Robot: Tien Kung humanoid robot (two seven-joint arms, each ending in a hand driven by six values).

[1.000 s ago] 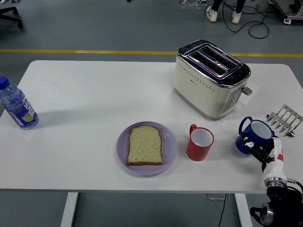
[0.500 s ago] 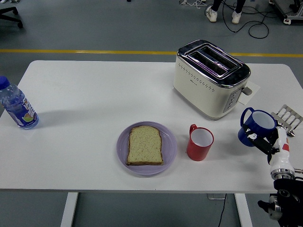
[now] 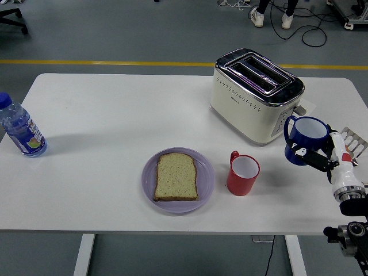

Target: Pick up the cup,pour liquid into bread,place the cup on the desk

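My right hand [image 3: 315, 154] is shut on a blue cup [image 3: 306, 138] and holds it upright, lifted off the table just right of the toaster [image 3: 255, 95]. A slice of bread [image 3: 176, 176] lies on a purple plate [image 3: 149, 178] at the table's front middle. A red cup [image 3: 243, 173] stands upright between the plate and my hand. My left arm is out of sight.
A water bottle [image 3: 20, 130] stands at the left edge. A metal toast rack [image 3: 352, 142] sits behind my right hand at the right edge. A person's feet [image 3: 269, 17] show on the floor beyond the table.
My right hand has raised the blue cup off the table and carried it up and back, closer to the toaster. Nothing else moved.
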